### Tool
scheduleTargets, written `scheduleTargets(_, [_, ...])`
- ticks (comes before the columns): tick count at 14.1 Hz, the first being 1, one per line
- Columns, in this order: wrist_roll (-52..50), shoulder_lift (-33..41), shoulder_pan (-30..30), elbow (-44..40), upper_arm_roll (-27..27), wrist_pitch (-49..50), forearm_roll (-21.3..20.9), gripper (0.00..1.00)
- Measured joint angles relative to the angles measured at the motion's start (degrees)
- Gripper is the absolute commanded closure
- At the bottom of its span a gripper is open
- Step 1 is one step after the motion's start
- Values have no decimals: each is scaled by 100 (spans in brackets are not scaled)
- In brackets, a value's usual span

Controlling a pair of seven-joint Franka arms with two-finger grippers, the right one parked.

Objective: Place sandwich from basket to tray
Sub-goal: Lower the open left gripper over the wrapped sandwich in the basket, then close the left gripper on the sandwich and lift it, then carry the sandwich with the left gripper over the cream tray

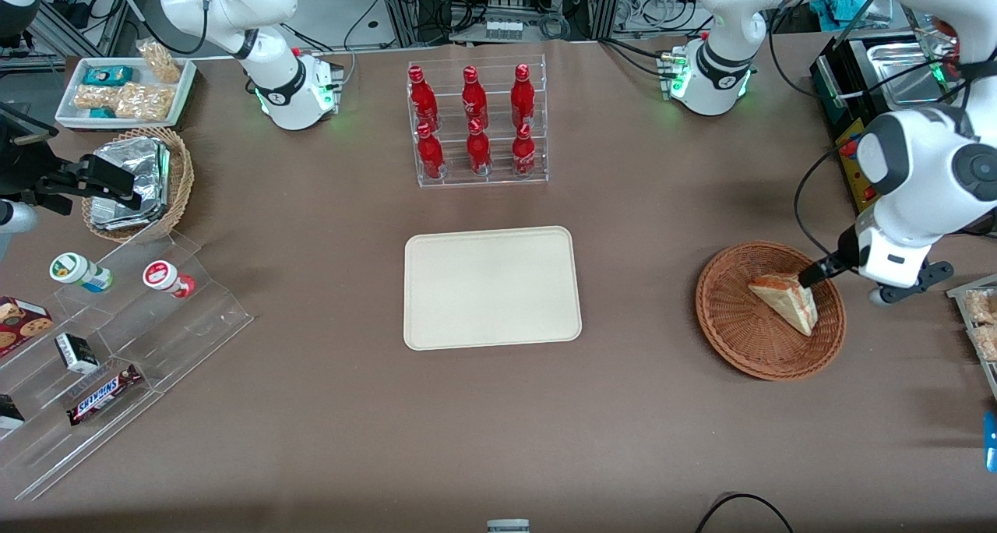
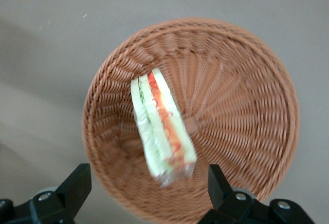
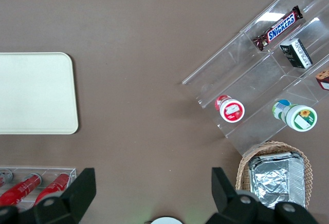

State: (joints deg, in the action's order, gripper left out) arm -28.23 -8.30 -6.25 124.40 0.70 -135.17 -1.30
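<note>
Moving well above the sandwich [image 1: 787, 301], the left arm's gripper [image 1: 810, 277] has its jaws spread wide and holds nothing; in the wrist view one finger [image 2: 77, 183] shows on each side of the wedge's nearer end, clear of the wrap. The gripper sits over the upper part of the wedge, toward the working arm's end of the tabletop [image 1: 311, 408].

The sandwich lies flat in the basket [image 1: 740, 338], roughly at its centre, with its layered cut face of white bread, green and red filling turned up toward the wrist camera. The clear wrap bunches loosely at the end nearest the fingers. The basket is shallow and holds nothing else, so the rim offers little obstruction.

Judged step: descent and closure on the sandwich, not yet done. To do it well, the jaws should come down straddling the wedge across its narrow, layered thickness, near the middle of its length rather than on the loose wrap tail, which would likely slip. Closure should be gentle, since soft bread will crush. The fingertips should stop short of the wicker floor to avoid snagging the weave or dragging the light basket.

The tray [image 1: 492, 287] lies bare at the middle of the tabletop, well apart from the basket toward the parked arm's end. A lift clear of the rim is needed before the sideways carry.
</note>
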Motion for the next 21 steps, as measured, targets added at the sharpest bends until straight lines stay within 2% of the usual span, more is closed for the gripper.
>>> scheduleTargets(4, [-1529,-419,6,111,28,-494,0,0])
scheduleTargets(5, [-1723,-531,6,149,28,-575,0,14])
scheduleTargets(6, [-1864,-651,6,166,28,-621,0,52])
scheduleTargets(7, [-1997,-759,6,169,28,-660,1,85])
scheduleTargets(8, [-2148,-834,6,168,29,-680,1,90])
scheduleTargets(11, [-2384,-801,85,49,65,-463,1,99])
scheduleTargets(13, [-2338,-671,271,-351,82,405,-33,100])
scheduleTargets(15, [-1772,-522,602,-1030,97,1612,-111,99])
scheduleTargets(18, [-514,-486,1447,-1625,121,2168,-273,100])
scheduleTargets(21, [-513,-712,2391,-1857,150,2153,-226,100])
